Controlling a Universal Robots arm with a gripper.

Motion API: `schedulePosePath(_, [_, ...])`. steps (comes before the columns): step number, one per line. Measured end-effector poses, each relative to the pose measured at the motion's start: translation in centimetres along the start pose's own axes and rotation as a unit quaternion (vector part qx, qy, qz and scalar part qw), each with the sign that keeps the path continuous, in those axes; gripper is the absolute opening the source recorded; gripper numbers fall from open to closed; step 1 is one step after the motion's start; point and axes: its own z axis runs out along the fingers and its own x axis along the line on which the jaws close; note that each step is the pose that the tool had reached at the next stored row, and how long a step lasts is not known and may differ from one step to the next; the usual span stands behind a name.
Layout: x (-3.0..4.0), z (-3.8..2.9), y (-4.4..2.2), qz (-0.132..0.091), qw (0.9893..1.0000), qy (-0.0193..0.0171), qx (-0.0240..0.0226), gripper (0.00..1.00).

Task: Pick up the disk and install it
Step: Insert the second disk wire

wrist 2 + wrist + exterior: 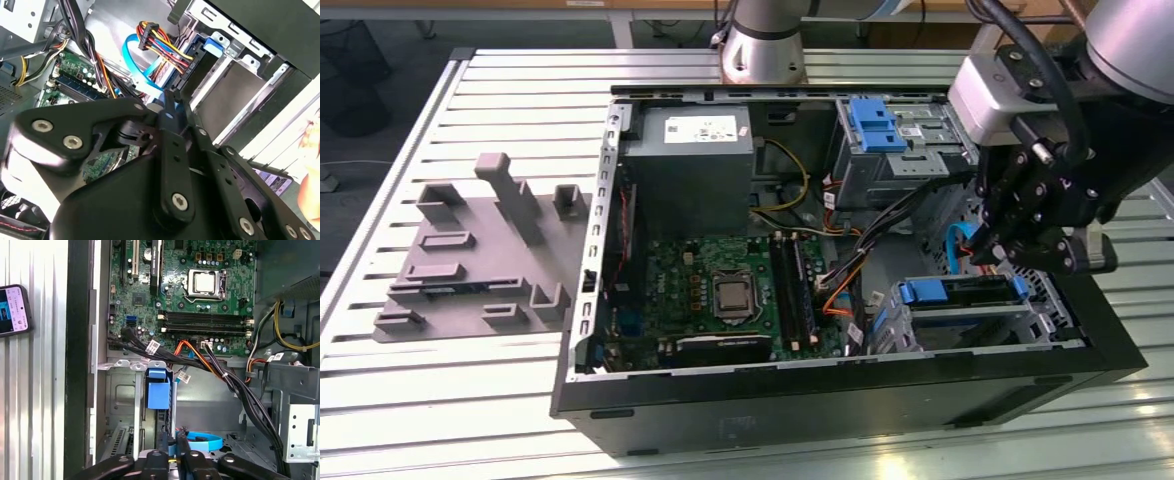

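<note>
While black gripper (1034,262) hovered over blue-railed silver disk (961,296) already seated in bay, fingers looked pinched together, gripping nothing.

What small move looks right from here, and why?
Likely a short press on the disk to seat it. It already lies in the drive cage, and the shut gripper hangs beside its blue frame, holding nothing. Whether it is fully home is unclear.
</note>
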Motion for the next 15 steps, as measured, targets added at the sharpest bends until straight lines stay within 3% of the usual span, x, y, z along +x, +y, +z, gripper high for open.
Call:
schedulePosePath(1, [0.0, 0.02, 0.0, 0.0, 1.0, -0.0003, 0.0003, 0.17])
schedulePosePath(5, [0.01, 0.11, -0.01, 0.0, 1.0, -0.0007, 0.0004, 0.16])
schedulePosePath(8, [-0.01, 0.14, -0.14, 0.005, 1.0, 0.0058, 0.0002, 0.16])
schedulePosePath(10, [-0.03, 0.14, -0.18, 0.011, 0.9999, 0.0082, -0.0002, 0.16])
schedulePosePath(15, [-0.04, 0.15, -0.21, 0.012, 0.9999, 0.0089, -0.0008, 0.16])
